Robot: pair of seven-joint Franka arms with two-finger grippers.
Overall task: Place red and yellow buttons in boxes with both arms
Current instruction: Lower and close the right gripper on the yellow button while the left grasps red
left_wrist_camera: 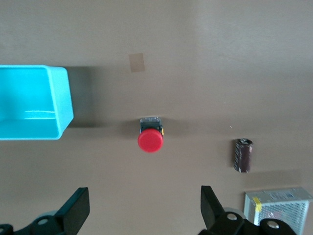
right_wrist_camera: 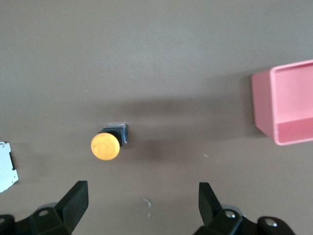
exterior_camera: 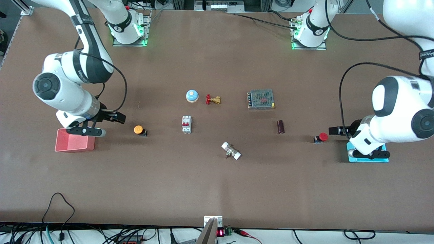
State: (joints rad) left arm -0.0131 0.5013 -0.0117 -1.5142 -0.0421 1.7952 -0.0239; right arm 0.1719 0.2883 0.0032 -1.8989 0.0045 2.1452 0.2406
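The yellow-orange button lies on the table between the pink-red box and the white breaker. My right gripper hangs open and empty above the table between the box and this button. In the right wrist view the button and the pink box lie ahead of the open gripper. The red button lies beside the cyan box, which the left arm partly hides. My left gripper is open and empty beside the red button. The left wrist view shows the red button, the cyan box and the open gripper.
Mid-table stand a blue-and-white bell, a red-handled brass valve, a grey mesh-topped unit, a white breaker, a dark cylinder and a white-ended fitting. Cables run along the table edge nearest the front camera.
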